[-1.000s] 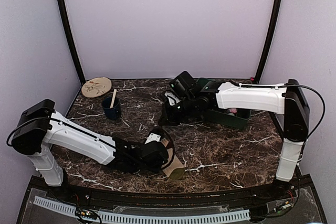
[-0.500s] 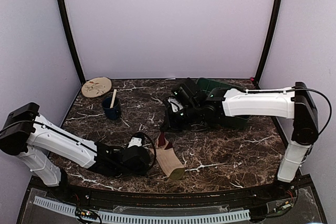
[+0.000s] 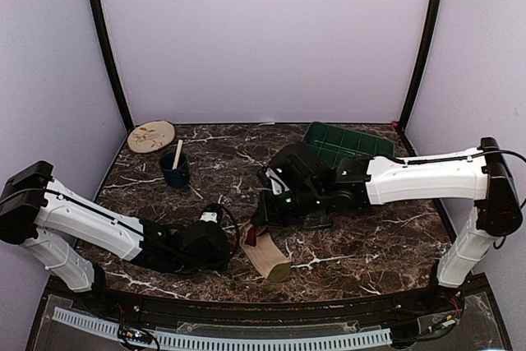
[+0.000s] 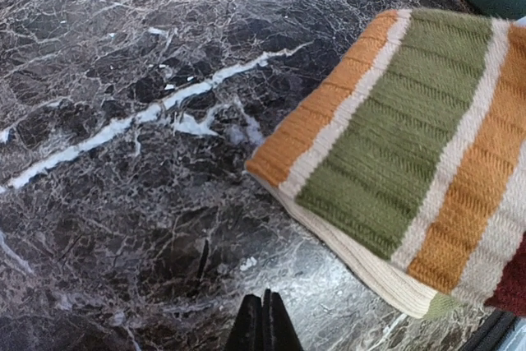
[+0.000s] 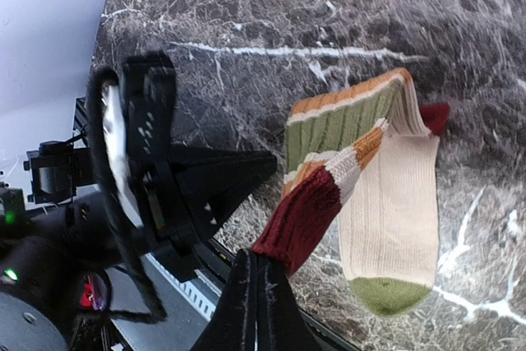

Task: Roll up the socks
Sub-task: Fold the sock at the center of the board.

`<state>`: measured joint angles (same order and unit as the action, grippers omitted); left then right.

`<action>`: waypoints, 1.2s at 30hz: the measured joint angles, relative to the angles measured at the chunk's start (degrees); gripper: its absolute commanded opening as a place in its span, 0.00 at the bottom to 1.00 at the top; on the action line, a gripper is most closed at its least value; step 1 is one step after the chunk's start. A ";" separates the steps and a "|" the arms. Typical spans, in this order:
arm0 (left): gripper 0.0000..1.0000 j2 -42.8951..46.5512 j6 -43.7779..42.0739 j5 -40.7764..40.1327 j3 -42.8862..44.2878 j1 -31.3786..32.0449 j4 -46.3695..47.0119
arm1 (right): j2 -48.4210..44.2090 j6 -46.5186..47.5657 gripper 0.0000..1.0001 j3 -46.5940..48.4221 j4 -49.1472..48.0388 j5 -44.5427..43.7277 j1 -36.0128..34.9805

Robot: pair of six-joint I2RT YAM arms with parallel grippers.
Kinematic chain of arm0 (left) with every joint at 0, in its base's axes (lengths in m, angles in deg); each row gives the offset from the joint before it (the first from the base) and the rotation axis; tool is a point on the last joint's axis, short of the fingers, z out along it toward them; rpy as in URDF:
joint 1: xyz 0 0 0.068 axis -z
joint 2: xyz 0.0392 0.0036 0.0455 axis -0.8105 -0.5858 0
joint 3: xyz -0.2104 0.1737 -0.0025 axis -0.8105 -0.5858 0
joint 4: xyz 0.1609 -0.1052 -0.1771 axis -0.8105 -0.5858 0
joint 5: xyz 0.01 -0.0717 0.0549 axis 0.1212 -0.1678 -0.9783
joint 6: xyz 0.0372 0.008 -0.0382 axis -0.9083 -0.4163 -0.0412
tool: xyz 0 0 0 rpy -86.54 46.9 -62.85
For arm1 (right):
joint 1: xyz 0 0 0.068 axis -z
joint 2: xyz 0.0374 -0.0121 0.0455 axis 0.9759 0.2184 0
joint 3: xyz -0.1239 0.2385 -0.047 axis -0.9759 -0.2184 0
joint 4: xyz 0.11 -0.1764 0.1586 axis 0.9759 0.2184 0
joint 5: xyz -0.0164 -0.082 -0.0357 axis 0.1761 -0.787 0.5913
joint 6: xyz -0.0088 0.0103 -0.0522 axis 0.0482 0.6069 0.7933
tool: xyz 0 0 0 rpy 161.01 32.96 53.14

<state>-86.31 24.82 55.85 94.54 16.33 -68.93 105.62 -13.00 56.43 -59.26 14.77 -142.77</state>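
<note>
Tan striped sock (image 3: 269, 256) lies lower centre on the bench (image 3: 370, 236), rolling barely begun: the right gripper (image 5: 259, 285) pinches its dark red cuff, which next needs turning over the foot. Pressed together and empty, the left gripper (image 4: 265, 322) has backed off leftward, while the right arm swung in from the green tray (image 3: 345, 141).

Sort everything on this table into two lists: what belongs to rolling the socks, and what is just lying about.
Job in hand:
- striped sock
- right gripper, jaws shut on the sock's dark red cuff
- left gripper, jaws shut and empty, beside the sock

Lying about:
- green tray
- dark cup with a stick in it
- round wooden disc
</note>
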 measured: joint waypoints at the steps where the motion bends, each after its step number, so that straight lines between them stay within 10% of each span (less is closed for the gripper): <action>1: 0.00 0.22 0.00 0.28 0.00 -0.15 -0.11 | -0.83 -0.76 0.00 -1.29 -0.31 -0.68 -0.55; 36: 0.00 -9.29 -13.09 13.88 16.33 -5.35 1.77 | -14.67 -13.92 0.10 -30.67 -9.33 -5.84 -5.77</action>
<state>-95.60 11.73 69.73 110.87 10.98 -67.16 90.95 -26.92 25.76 -68.59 8.94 -148.54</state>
